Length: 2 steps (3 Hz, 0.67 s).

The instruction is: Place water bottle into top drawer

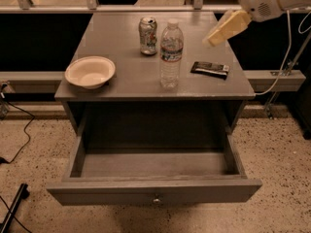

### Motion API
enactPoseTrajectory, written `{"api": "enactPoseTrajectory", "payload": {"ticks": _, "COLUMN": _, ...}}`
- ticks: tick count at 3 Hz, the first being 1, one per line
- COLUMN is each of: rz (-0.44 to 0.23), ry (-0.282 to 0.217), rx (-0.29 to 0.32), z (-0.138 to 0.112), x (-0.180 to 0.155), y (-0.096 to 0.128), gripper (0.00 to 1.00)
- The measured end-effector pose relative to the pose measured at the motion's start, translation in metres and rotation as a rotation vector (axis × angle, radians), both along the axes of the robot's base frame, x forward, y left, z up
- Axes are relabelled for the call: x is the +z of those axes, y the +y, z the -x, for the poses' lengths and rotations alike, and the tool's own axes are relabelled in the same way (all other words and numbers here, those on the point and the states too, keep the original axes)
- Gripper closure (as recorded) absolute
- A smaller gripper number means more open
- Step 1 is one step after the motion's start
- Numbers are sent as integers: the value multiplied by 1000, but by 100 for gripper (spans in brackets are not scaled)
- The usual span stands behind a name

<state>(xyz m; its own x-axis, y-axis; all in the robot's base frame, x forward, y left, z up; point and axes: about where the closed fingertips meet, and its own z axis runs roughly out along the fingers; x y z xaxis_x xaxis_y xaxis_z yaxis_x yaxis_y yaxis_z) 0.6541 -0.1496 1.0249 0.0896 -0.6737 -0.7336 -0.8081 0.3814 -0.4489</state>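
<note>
Water bottle [171,52] stands upright on the counter [126,89], cap on, just right of and in front of the soda can [147,35] — not in the top drawer [121,195], which is pulled out below. Gripper [226,28] hangs above the counter's right rear, apart from the bottle; whether it is open or closed cannot be told. Bowl [90,72] sits left, dark packet [209,69] right

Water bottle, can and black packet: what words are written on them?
Label on the water bottle: print too small to read.
The soda can: markings, not readable.
The black packet: pale markings, not readable.
No other text shows; the gripper, hovering above the right rear of the tabletop, bears none.
</note>
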Motion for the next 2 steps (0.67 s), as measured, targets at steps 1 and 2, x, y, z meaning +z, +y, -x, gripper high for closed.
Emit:
{"api": "enactPoseTrajectory", "payload": {"ticks": 1, "rz": -150, "ry": 64, "rx": 106, "z": -23, "x": -28, "y": 48, "gripper": 0}}
{"api": "enactPoseTrajectory", "payload": {"ticks": 2, "rz": -236, "ry": 126, "rx": 178, "z": -33, "x": -52, "y": 82, "gripper": 0}}
